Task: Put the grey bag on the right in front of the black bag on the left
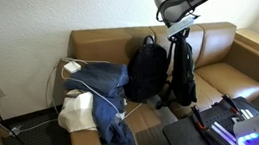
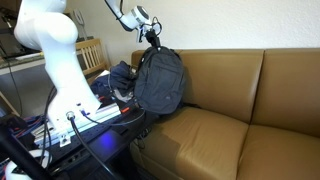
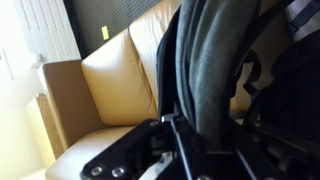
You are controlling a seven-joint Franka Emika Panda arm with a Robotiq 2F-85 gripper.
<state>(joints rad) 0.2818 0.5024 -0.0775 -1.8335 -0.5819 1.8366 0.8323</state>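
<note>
The grey bag [image 1: 181, 77] hangs from my gripper [image 1: 180, 31] above the tan couch, lifted by its top handle. In an exterior view it shows as a large grey backpack [image 2: 160, 80] under the gripper [image 2: 152, 38]. The black bag [image 1: 147, 70] stands upright on the couch seat against the backrest, right beside the hanging grey bag. In the wrist view, grey fabric [image 3: 215, 60] runs between the jaws [image 3: 200, 125], which are shut on it. The black bag is hidden behind the grey one in the exterior view from the couch's other end.
Blue jeans [image 1: 109, 92] and a white cloth [image 1: 77, 111] lie on the couch end beside the black bag. The couch seat [image 2: 215, 135] stretches away from the bags. A black table with cables [image 1: 212, 134] stands in front of the couch. The robot base [image 2: 60, 70] stands on it.
</note>
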